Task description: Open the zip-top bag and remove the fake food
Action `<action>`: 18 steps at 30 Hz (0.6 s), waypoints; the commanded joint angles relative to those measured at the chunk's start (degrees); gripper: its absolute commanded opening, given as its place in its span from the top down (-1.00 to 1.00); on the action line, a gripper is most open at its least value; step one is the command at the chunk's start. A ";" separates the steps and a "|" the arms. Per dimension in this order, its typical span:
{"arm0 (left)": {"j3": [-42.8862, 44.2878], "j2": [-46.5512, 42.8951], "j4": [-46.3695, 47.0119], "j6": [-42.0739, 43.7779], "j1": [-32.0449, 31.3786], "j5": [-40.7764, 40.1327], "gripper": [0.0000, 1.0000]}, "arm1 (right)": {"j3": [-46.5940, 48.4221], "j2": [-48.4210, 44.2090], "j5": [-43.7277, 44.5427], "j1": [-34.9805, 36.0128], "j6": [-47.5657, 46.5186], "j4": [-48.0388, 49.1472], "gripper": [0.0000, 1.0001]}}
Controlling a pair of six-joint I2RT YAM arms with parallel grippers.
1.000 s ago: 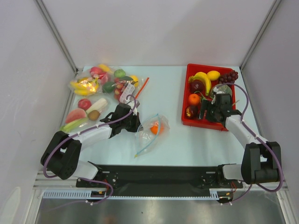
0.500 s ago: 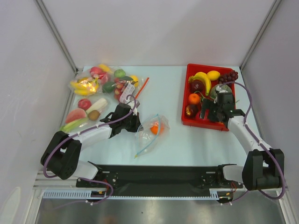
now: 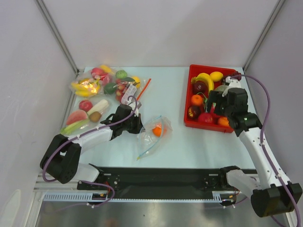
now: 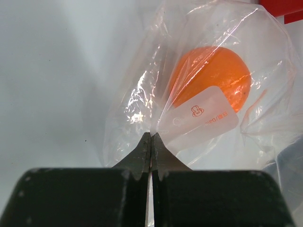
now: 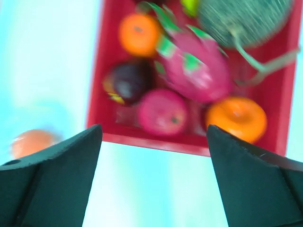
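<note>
**We find the left gripper (image 4: 151,137) nipping the zip-top bag (image 4: 142,90)**

Its fingers are pressed together on the clear film. The bag lies on the table (image 3: 170,87), mid-front, with the fake food (image 4: 211,78) (one orange fruit) inside. The right gripper (image 5: 154,130) hangs over the red tray (image 3: 187,113), fingers wide apart, holding nothing.

- Pale blue-white flat table top (image 3: 170,90): carries all items listed below.
- Red rectangular plastic tray (image 3: 188,94): sits flat at the right rear, long side running front to back, filled with plastic fruit.
- Clear, crinkly plastic zip-top bag (image 3: 152,134): lies near the table's middle, well apart from the tray, blue-green zip strip trailing toward the near edge.
- Heap of clear plastic bags of mixed plastic fruit (image 3: 102,85): left rear, bags touching and overlapping.
- Further clear bags of fruit (image 3: 83,118): left edge, just in front of the heap.
</note>
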 commanded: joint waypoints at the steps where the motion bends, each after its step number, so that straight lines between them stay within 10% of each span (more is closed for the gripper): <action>1: 1.67 -2.01 0.28 1.49 0.49 1.38 0.99 | 3.88 -2.62 -4.74 4.06 -0.68 -0.20 -0.83; 7: 1.84 -2.18 0.10 1.58 0.58 1.91 0.99 | 8.89 -1.04 -14.15 18.03 -0.24 1.91 -0.30; 18: 2.02 -1.83 -0.34 1.67 0.49 2.09 0.99 | 11.71 11.52 -29.99 38.52 -0.41 7.27 -0.21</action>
